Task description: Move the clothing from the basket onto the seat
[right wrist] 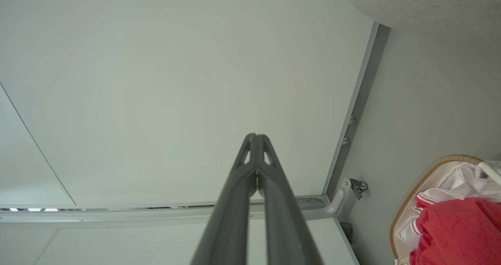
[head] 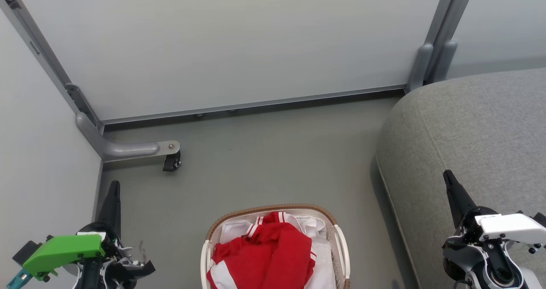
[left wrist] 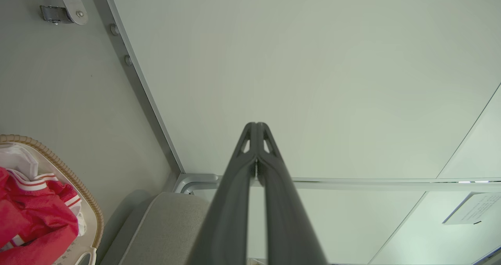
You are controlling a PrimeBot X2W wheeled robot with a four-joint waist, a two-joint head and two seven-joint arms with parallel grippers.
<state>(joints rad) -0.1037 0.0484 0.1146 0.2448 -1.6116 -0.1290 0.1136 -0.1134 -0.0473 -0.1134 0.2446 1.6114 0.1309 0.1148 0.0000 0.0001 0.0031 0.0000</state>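
Red clothing with white stripes lies heaped in the white basket with a brown woven rim, at the bottom middle of the head view. The grey seat fills the right side. My left gripper stands at the lower left, shut and empty, well left of the basket. My right gripper is shut too, over the seat's front edge. In the left wrist view the left gripper has its fingers pressed together, with the clothing at the lower left. The right gripper looks the same, the clothing at the lower right.
Pale partition panels on grey frames wall in the back and left. A grey support foot with a black caster juts onto the floor at the left. Grey floor lies between the basket and the panels.
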